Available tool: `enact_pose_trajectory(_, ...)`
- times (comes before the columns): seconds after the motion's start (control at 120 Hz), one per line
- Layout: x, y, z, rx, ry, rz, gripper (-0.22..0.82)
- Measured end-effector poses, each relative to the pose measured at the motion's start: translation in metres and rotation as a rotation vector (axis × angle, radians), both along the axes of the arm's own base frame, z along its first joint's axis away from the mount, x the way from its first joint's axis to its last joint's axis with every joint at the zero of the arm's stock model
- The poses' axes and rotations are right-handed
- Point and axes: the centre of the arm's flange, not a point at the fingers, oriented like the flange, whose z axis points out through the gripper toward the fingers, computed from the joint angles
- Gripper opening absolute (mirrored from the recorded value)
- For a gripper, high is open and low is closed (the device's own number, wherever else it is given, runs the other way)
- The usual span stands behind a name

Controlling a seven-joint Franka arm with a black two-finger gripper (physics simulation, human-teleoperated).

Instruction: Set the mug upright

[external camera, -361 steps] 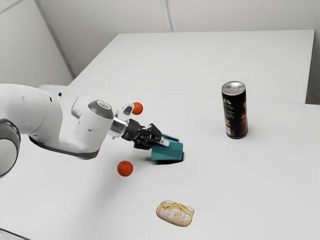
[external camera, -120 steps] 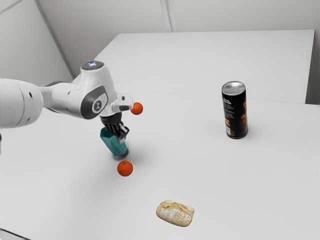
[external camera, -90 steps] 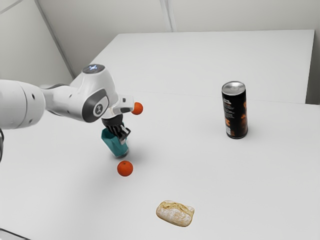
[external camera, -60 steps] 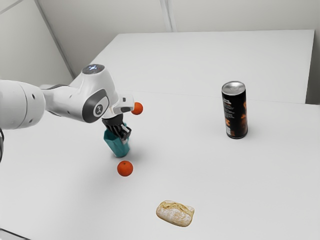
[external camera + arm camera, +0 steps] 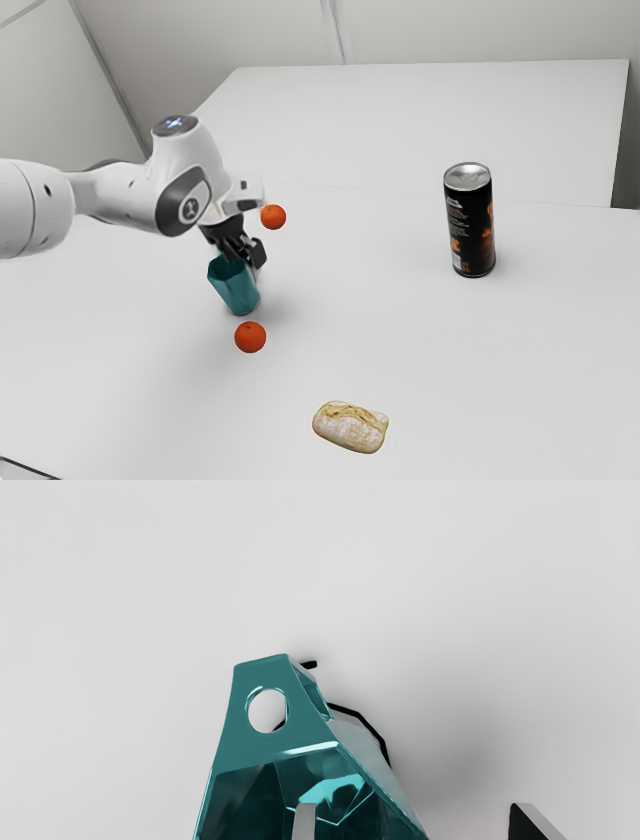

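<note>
Teal mug [image 5: 237, 289] off its side now, faceted, mouth upward, end effector [image 5: 248, 268] released, astride its wall

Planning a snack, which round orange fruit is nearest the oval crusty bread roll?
The orange fruit closer to the teal faceted mug's foot; the other sits farther back.

Wide gap, mug [image 5: 236, 290] to can [image 5: 470, 225]

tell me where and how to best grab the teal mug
I'd grip the mug's side wall at the rim, beside the handle, coming from above. Its mouth faces mostly upward though it leans, and the wall looks thin, so one finger should fit inside and one outside. The open pincer already has one finger over the mouth, the other outside.
</note>
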Motion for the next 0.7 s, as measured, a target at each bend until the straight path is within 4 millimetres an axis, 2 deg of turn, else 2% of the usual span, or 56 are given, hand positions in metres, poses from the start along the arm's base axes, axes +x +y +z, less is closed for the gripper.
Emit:
enact_pose_trajectory(0.208, -0.003, -0.001, 0.042, -0.024, -0.053, 0.006, 0.43)
enact_pose_trajectory(0.383, 0.031, 0.002, 0.089, -0.019, -0.057, 0.045, 0.52)
enact_pose_trajectory(0.483, 0.052, 0.005, 0.109, -0.027, -0.030, 0.078, 0.55)
enact_pose_trajectory(0.583, 0.071, 0.009, 0.120, -0.031, 0.015, 0.109, 0.57)
enact_pose_trajectory(0.7, 0.084, 0.009, 0.122, -0.044, 0.080, 0.133, 0.59)
